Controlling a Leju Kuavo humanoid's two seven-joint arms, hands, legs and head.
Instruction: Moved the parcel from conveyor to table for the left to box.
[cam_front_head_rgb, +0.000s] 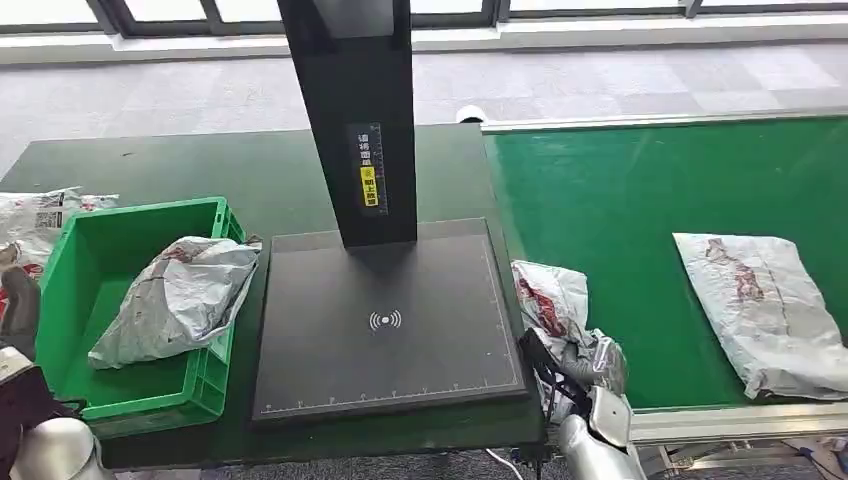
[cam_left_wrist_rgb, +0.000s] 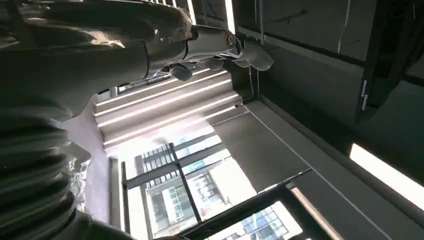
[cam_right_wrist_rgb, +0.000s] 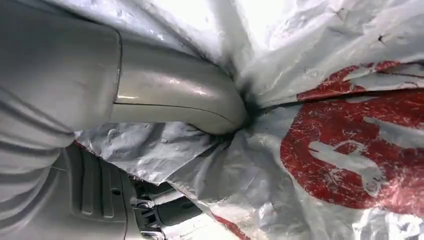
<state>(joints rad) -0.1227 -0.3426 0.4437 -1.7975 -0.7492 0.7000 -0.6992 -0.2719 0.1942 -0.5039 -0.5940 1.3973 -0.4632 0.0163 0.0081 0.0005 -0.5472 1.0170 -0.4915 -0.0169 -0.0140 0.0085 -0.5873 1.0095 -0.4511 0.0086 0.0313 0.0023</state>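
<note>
A crumpled grey-white parcel (cam_front_head_rgb: 548, 298) with red print lies at the left edge of the green conveyor (cam_front_head_rgb: 640, 200), beside the dark table (cam_front_head_rgb: 250, 170). My right hand (cam_front_head_rgb: 572, 372) grips its near end. In the right wrist view the thumb (cam_right_wrist_rgb: 175, 100) presses into the parcel's (cam_right_wrist_rgb: 325, 150) wrinkled plastic. My left hand (cam_front_head_rgb: 20, 312) is raised at the far left, beside the green box (cam_front_head_rgb: 140, 405). The left wrist view faces the ceiling, and the left hand's fingers (cam_left_wrist_rgb: 215, 42) are spread with nothing in them.
The green box holds another grey parcel (cam_front_head_rgb: 180, 295). A black scanner pad (cam_front_head_rgb: 385, 340) with a tall black post (cam_front_head_rgb: 350, 120) fills the table's middle. A flat parcel (cam_front_head_rgb: 765, 310) lies further right on the conveyor. More parcels (cam_front_head_rgb: 40, 215) lie left of the box.
</note>
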